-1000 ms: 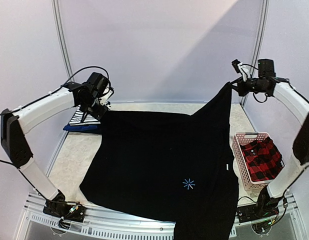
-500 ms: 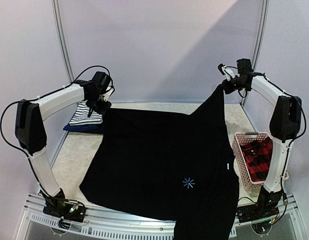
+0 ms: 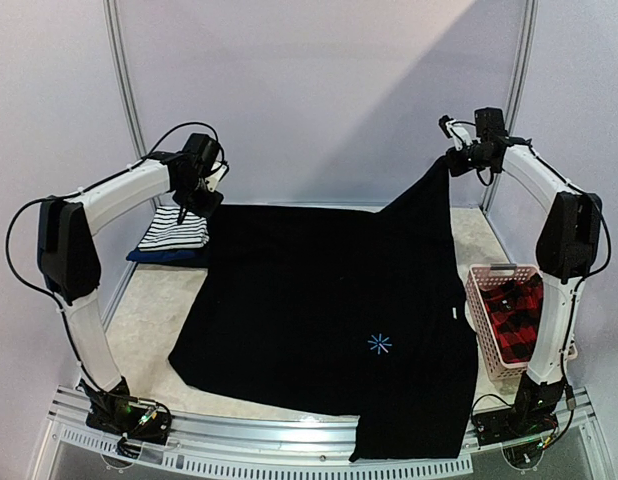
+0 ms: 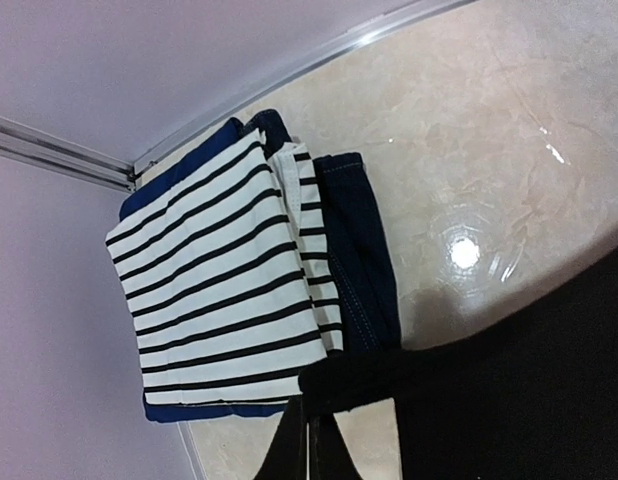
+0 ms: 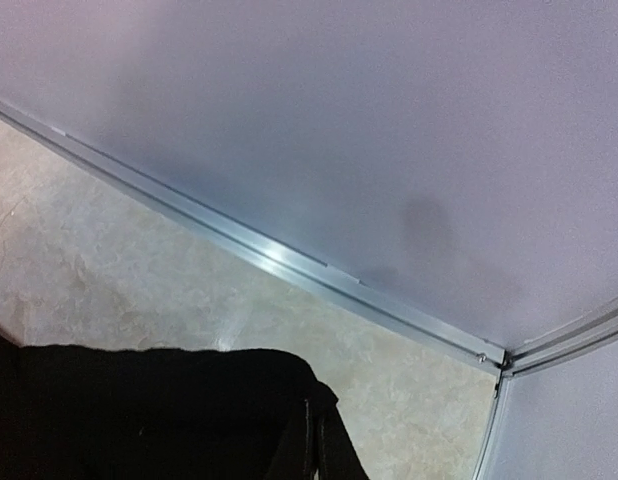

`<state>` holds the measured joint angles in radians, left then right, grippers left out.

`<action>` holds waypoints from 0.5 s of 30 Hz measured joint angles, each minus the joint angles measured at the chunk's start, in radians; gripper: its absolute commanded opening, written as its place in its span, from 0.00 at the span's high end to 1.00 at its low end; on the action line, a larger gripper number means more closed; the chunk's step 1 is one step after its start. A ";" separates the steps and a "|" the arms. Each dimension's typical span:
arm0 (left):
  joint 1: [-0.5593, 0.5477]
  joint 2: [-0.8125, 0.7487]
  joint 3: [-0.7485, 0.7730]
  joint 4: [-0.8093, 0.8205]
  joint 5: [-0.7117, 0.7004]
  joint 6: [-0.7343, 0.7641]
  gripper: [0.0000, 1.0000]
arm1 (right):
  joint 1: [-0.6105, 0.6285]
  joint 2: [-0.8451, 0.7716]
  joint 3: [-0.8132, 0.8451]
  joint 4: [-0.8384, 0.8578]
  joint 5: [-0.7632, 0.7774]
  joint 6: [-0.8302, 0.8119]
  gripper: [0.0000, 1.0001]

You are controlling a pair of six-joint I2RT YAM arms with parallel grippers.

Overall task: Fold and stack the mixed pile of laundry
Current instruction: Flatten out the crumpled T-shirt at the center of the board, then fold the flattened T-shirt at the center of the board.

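Black shirt (image 3: 319, 290), far corners pinched inside jaws — left gripper (image 3: 190, 207), right gripper (image 3: 452, 164)

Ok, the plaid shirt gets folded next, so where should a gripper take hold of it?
Probably pinch a raised fold of the plaid shirt near its middle, coming straight down: it lies bunched inside the pink basket, whose walls block any sideways approach.

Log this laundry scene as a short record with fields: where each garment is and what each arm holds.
black shirt: spread over table, blue star mark facing up
left jaws: shut on its far left corner
right jaws: shut on its far right corner, raised higher
striped tank top: folded, atop navy piece, far left
plaid shirt: in pink basket, right side
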<state>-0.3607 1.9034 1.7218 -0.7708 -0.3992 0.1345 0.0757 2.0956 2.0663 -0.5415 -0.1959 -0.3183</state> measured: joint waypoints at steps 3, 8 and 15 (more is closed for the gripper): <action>0.000 -0.013 -0.032 -0.002 0.017 0.004 1.00 | 0.002 -0.036 -0.091 -0.010 -0.016 -0.001 1.00; 0.000 -0.029 -0.077 -0.001 0.040 0.012 1.00 | 0.010 -0.145 -0.259 -0.042 -0.048 -0.016 1.00; 0.000 -0.029 -0.119 0.000 0.051 0.012 1.00 | 0.024 -0.306 -0.400 -0.045 -0.095 -0.028 1.00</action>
<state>-0.3607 1.8748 1.6032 -0.7712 -0.3477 0.1463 0.0998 1.7897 1.6665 -0.5861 -0.2905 -0.3462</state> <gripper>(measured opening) 0.006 0.008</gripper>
